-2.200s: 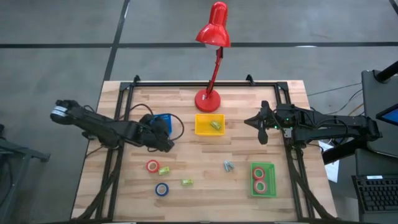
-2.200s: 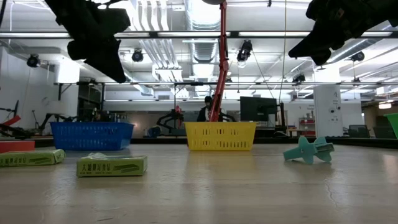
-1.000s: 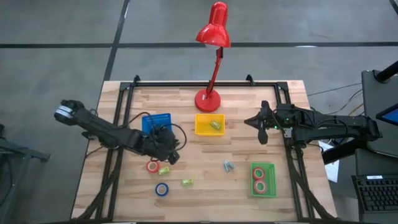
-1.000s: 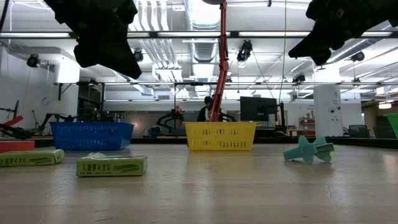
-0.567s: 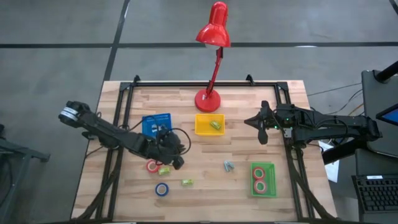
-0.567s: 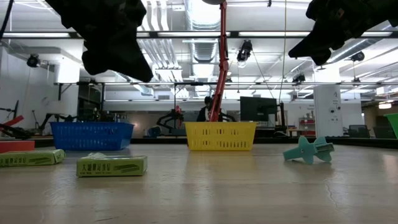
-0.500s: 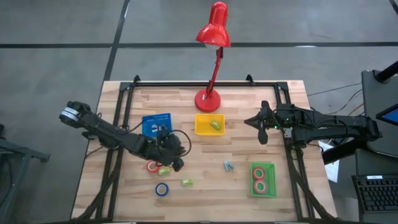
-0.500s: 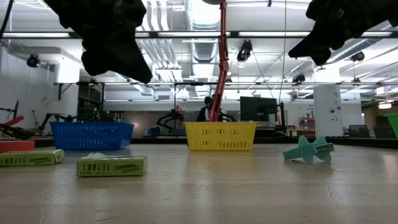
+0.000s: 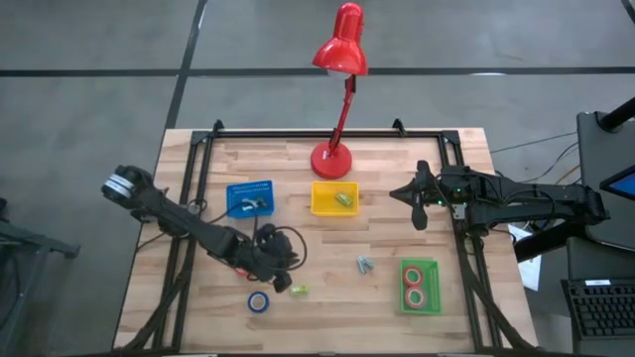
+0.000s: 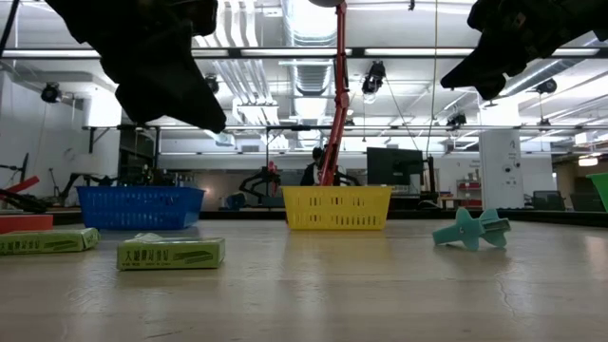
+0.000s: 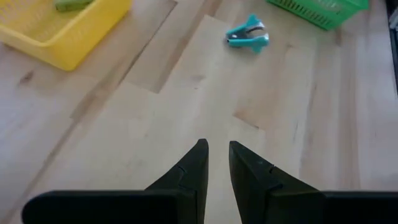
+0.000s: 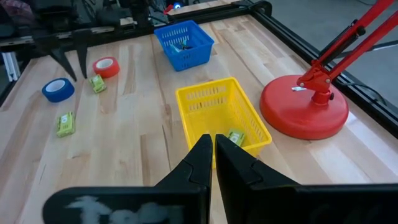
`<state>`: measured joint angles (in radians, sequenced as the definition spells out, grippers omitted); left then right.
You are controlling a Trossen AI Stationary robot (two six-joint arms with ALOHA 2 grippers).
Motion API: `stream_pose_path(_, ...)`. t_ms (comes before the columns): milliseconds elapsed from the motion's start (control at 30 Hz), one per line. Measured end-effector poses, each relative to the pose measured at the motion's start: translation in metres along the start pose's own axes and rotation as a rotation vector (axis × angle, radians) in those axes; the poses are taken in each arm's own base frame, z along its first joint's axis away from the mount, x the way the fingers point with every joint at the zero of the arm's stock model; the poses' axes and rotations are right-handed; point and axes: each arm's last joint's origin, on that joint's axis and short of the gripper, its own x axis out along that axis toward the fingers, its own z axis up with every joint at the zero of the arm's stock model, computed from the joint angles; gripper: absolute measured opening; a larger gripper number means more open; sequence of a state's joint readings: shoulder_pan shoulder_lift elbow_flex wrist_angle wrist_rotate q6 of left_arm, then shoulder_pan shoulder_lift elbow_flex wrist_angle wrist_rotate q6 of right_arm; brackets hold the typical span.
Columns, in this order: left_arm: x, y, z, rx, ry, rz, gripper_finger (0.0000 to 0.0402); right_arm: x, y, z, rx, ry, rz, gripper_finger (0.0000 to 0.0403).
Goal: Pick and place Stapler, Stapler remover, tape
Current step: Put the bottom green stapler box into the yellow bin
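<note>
My left gripper (image 9: 278, 276) hangs open with a narrow gap above the near-left part of the table, fingers pointing down and holding nothing (image 11: 217, 151). The right wrist view shows it (image 12: 71, 61) above a red tape roll (image 12: 106, 66) and a green stapler (image 12: 97, 83). A blue tape roll (image 9: 258, 301) and a second green stapler (image 9: 298, 291) lie flat nearby. The teal staple remover (image 9: 366, 264) lies mid-table. My right gripper (image 9: 417, 208) waits shut above the right side (image 12: 211, 142).
A blue bin (image 9: 249, 196) with small items stands at mid-left. A yellow bin (image 9: 334, 197) holds a green stapler (image 12: 235, 138). A green bin (image 9: 420, 286) near the right edge holds two red tape rolls. A red desk lamp's base (image 9: 330, 159) stands at the far edge.
My left arm has swung from beside the blue bin toward the table's near edge and a little to the right. It now hangs over the red tape roll and the green stapler. The right arm has stayed still.
</note>
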<state>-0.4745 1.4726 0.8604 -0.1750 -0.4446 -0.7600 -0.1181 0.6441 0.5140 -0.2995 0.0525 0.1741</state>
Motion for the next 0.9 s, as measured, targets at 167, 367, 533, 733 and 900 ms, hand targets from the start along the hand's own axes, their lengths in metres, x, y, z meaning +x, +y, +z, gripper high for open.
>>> stream_pose_path(167,0.0052,-0.0056,-0.0027,-0.005,-0.015,-0.025,0.0067,0.0000,0.0000,0.0001,-0.001,-0.001,0.000,0.0018)
stream_pose_path(367,0.0086,-0.0070,-0.0045,-0.005,-0.016,-0.027,0.0067,0.0000,0.0000,0.0000,0.000,0.000,0.000,0.0018)
stream_pose_path(533,0.0100,-0.0086,-0.0038,0.000,-0.029,-0.038,0.0067,0.0000,-0.0001,0.0000,0.001,0.000,0.000,0.0018)
stream_pose_path(733,0.0101,-0.0087,-0.0037,0.006,-0.030,-0.038,0.0067,-0.0001,0.0000,0.0000,0.001,-0.001,0.000,0.0018)
stream_pose_path(900,0.0103,-0.0085,-0.0037,0.011,-0.034,-0.032,0.0067,0.0000,-0.0001,0.0000,0.001,0.000,0.000,0.0018)
